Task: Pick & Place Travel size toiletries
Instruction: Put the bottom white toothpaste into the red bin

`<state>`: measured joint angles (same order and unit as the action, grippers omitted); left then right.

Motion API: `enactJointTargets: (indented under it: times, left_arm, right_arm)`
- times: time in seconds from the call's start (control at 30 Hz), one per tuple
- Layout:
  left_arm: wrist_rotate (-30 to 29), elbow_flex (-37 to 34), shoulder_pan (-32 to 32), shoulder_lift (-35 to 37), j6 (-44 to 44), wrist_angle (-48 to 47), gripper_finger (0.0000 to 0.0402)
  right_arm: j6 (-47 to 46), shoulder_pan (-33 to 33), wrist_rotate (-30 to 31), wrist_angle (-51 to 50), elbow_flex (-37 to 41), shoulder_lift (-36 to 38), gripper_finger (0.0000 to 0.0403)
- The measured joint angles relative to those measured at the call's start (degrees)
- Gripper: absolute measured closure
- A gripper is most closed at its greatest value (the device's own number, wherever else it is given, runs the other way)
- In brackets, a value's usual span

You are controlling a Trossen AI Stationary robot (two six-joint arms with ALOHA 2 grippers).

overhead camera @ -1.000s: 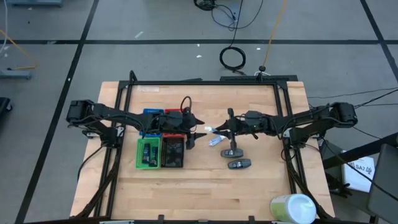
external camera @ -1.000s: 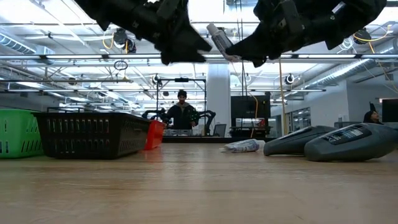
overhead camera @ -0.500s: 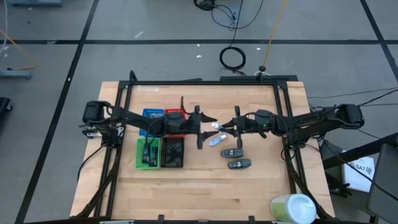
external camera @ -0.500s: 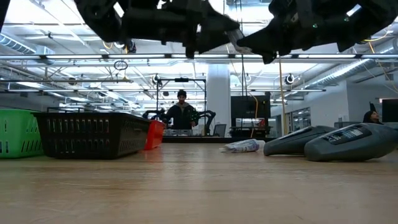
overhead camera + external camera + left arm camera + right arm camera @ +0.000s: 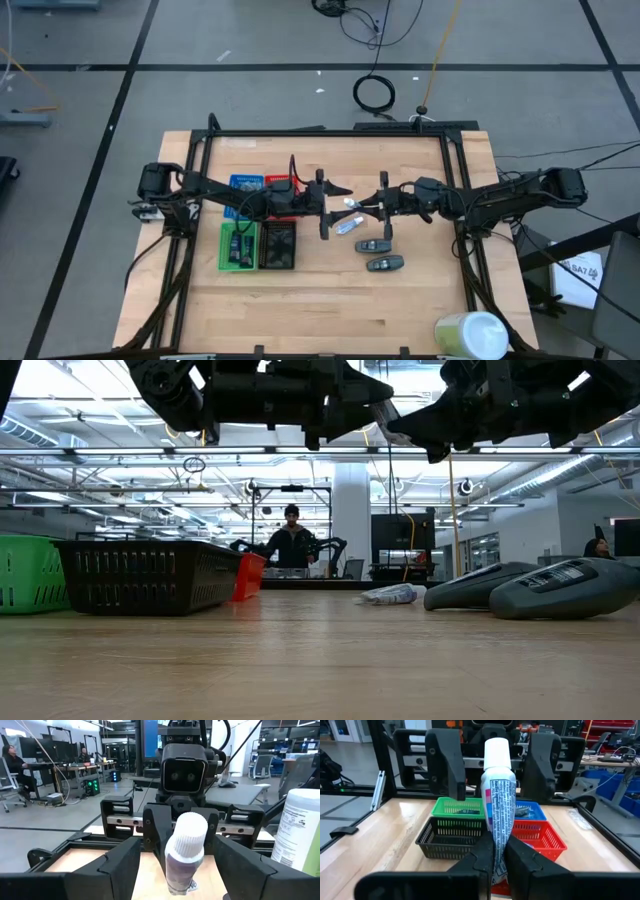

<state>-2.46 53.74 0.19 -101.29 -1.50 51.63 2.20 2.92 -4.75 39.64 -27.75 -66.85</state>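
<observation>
Holding a white-capped tube [image 5: 498, 795], right gripper [image 5: 384, 206] faces left gripper [image 5: 324, 205], fingers spread wide, mid-table.

Two pincers are counted: the left pincer [image 5: 323, 204], its fingers spread wide, and the right pincer [image 5: 382, 208], clamped on one white-capped tube [image 5: 498, 795] raised between the two. Four trays are counted beside the left pincer: one blue tray [image 5: 243, 184], one red tray [image 5: 277, 184], one green tray [image 5: 238, 245] and one black tray [image 5: 277, 245]. On the desk [image 5: 330, 300], one small pale tube [image 5: 345, 226] is seen under the gap between the pincers, and two dark oblong packs [image 5: 374, 245] [image 5: 385, 264] are seen near the right pincer. One large pale cylinder [image 5: 470, 334] is counted, well apart from both pincers.
</observation>
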Motion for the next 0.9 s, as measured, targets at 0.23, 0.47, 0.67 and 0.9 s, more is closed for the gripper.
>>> enactJointTargets:
  times: [0.23,0.47,0.67,0.9]
  left_arm:
    - [0.0,0.0,0.0,0.0,0.1,-0.9,0.0158]
    - [0.0,0.0,0.0,0.0,0.3,-1.0,0.0165]
    - [0.5,0.0,0.0,0.0,0.3,-1.4,0.0238]
    - [2.7,0.0,0.0,0.0,-1.0,-1.4,0.0356]
  right_arm:
    - [0.0,0.0,0.0,0.4,0.0,0.0,0.038]
    - [0.0,0.0,0.0,0.4,0.0,0.0,0.038]
    - [0.0,0.0,0.0,0.4,0.0,0.0,0.0379]
    - [0.0,0.0,0.0,0.3,0.0,0.0,0.0379]
